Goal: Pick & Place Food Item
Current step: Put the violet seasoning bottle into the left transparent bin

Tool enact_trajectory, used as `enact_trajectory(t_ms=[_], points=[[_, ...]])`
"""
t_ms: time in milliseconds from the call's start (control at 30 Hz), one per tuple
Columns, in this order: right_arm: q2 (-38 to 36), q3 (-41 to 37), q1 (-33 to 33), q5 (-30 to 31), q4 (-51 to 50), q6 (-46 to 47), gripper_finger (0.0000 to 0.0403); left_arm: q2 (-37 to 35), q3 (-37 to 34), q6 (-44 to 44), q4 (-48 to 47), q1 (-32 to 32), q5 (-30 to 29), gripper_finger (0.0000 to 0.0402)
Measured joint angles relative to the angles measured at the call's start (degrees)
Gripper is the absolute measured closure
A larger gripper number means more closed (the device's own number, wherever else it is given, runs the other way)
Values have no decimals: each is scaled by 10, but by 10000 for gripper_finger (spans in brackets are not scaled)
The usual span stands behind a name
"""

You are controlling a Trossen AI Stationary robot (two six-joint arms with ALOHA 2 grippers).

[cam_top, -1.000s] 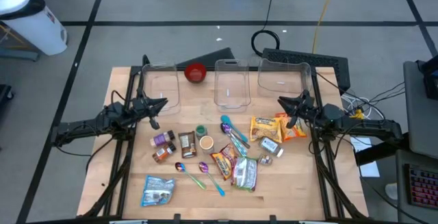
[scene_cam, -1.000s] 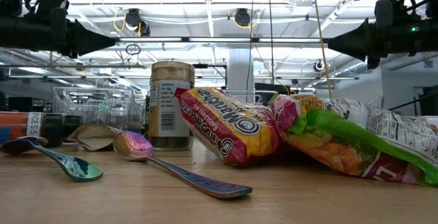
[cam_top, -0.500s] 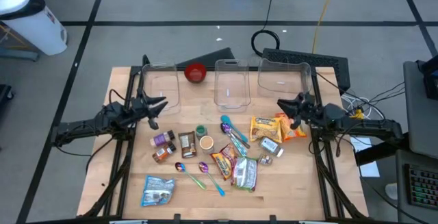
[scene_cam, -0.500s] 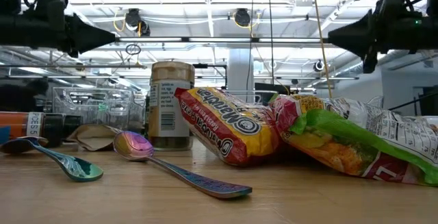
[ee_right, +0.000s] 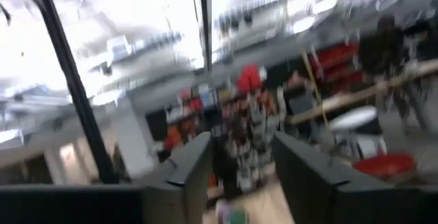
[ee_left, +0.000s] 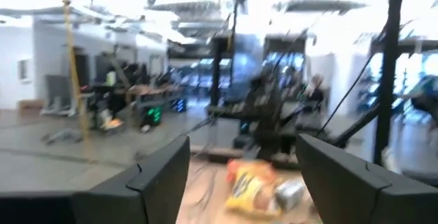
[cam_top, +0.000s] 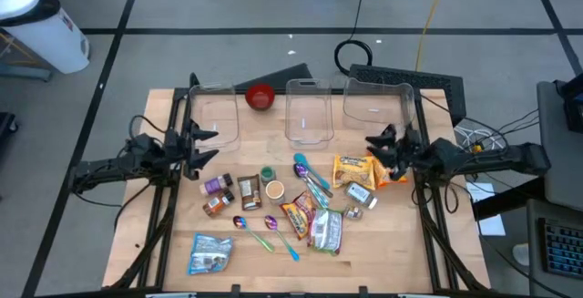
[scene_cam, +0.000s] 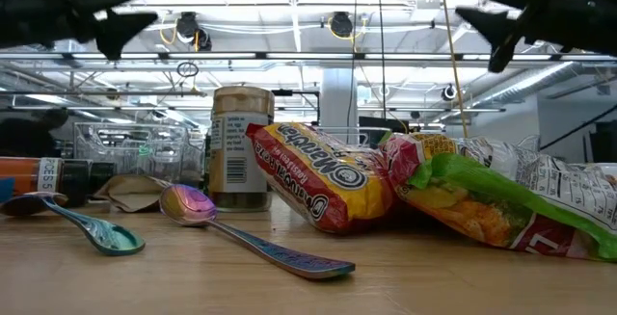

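Observation:
The food items lie spread out on the table: a yellow noodle packet (cam_top: 351, 169), an orange packet (cam_top: 389, 171), a red-and-yellow packet (cam_top: 299, 214) (scene_cam: 323, 175), a green-and-white bag (cam_top: 326, 230) (scene_cam: 482, 199) and a blue bag (cam_top: 209, 254). Spice jars (cam_top: 248, 191) (scene_cam: 240, 161) stand beside them. My left gripper (cam_top: 209, 145) (scene_cam: 145, 7) hangs open above the table's left side, pointing across the table, with nothing between its fingers (ee_left: 157, 183). My right gripper (cam_top: 372, 148) (scene_cam: 472, 9) hangs open above the right side, just over the orange packet, with nothing between its fingers (ee_right: 191, 169).
Three clear bins (cam_top: 214, 116) (cam_top: 309, 111) (cam_top: 375, 102) stand along the far edge, with a red bowl (cam_top: 260, 97) between the first two. Iridescent spoons (cam_top: 310, 179) (scene_cam: 193, 204) lie among the packets. A keyboard (cam_top: 428, 84) and cables lie beyond the far right corner.
Both grippers have opened and risen, their fingers tipping upward and rolling. My right gripper has also reached a little toward the table's middle. The food items have not moved.

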Motion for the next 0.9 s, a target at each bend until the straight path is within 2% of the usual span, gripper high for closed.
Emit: enact_trajectory(t_ms=[167,333,467,600,733,900], points=[[106,62,47,0,15,-22,152,6,29,-3,19,-24,4,134],[215,139,91,-1,89,-115,108,72,94,51,11,-51,4,155],[282,189,105,-1,120,-198,97,165,171,98,-61,-76,-17,169],[331,207,105,1,113,-254,99,269,253,118,-175,-101,-66,179],[364,210,104,1,124,-251,105,364,325,111,-286,-120,-109,183],[394,210,104,1,120,-238,107,451,394,40,-420,-135,-127,182]])
